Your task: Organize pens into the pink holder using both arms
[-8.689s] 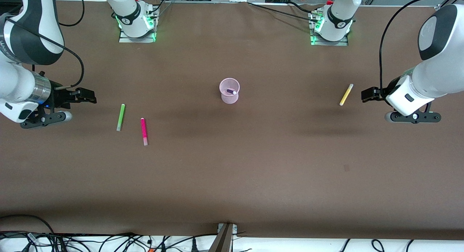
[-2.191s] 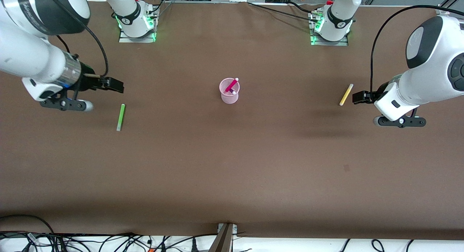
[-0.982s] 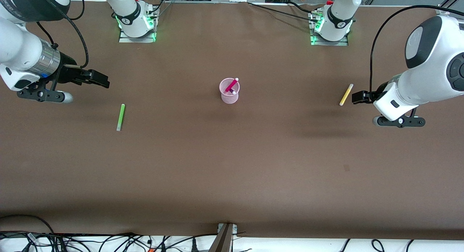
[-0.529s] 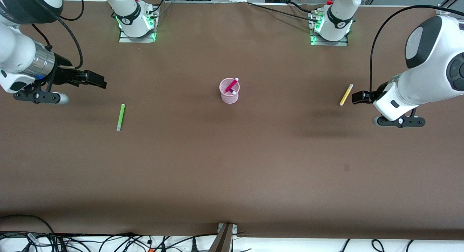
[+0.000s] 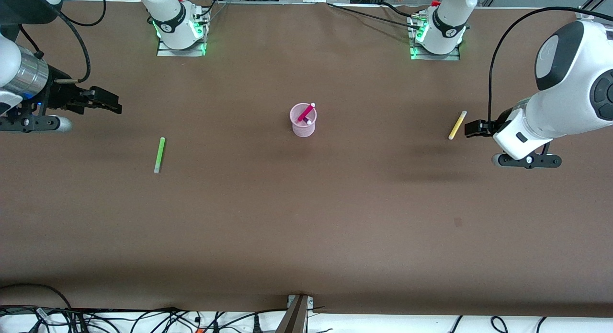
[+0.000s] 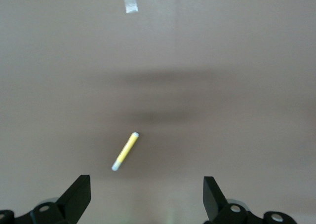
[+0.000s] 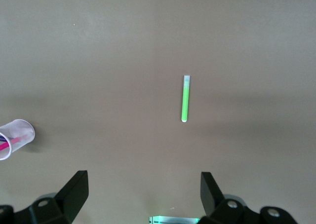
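At the right arm's end of the surface [image 5: 306, 218] my right end effector [image 5: 109, 103] hangs in the air with its jaws spread wide and nothing between them, the forearm reaching in level with the wrist camera slung beneath. The green pen [image 5: 159, 154] lies flat on the surface nearer the front camera than the spot I hover over, apart from everything else. To take it well, I judge I should come over its middle, turn the wrist so the fingers straddle it across its width, descend until the tips nearly meet the surface, and only then close; a grip near the pale end would likely let it swing.

In the middle stands the pink holder [image 5: 302, 120], upright, with the magenta pen [image 5: 306, 111] leaning inside it, white tip above the rim, and the dark purple pen [image 5: 305, 120] lower in the cup. Any drop there should be from directly above the rim, tip down, since the cup looks light enough to tip.

Toward the left arm's end, the yellow pen [image 5: 457, 125] lies slanted on the surface. My left end effector [image 5: 472, 128] hovers just beside it, jaws fully parted and empty, the arm bent with its elbow high. It needs a small shift over the pen's centre and a wrist turn to match the slant.
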Motion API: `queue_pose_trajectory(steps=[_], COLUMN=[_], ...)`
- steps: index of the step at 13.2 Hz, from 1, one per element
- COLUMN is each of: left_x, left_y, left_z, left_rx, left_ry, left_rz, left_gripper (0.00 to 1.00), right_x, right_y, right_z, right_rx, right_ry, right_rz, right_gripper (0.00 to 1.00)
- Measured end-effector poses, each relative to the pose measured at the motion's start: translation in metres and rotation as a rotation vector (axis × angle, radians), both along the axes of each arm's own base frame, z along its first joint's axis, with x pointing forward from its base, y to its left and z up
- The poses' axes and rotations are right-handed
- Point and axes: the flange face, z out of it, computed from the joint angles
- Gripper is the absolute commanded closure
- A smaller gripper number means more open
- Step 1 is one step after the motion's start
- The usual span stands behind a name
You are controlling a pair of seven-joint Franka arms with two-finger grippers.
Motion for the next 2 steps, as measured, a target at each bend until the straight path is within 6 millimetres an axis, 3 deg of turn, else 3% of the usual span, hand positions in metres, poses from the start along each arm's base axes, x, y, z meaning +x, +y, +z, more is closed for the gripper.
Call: queue_pose_trajectory(steps=[2], left_x=[0.0000], left_y=[0.0004], left_z=[0.0000], left_rx=[-0.018], left_ry=[0.003], left_rz=[0.008], left_gripper=[0.00], right_x=[-0.0009], right_y=[0.0045], right_z=[0.0060], right_rx=[-0.006], right_ry=[-0.009], right_rz=[0.012], right_gripper=[0.00])
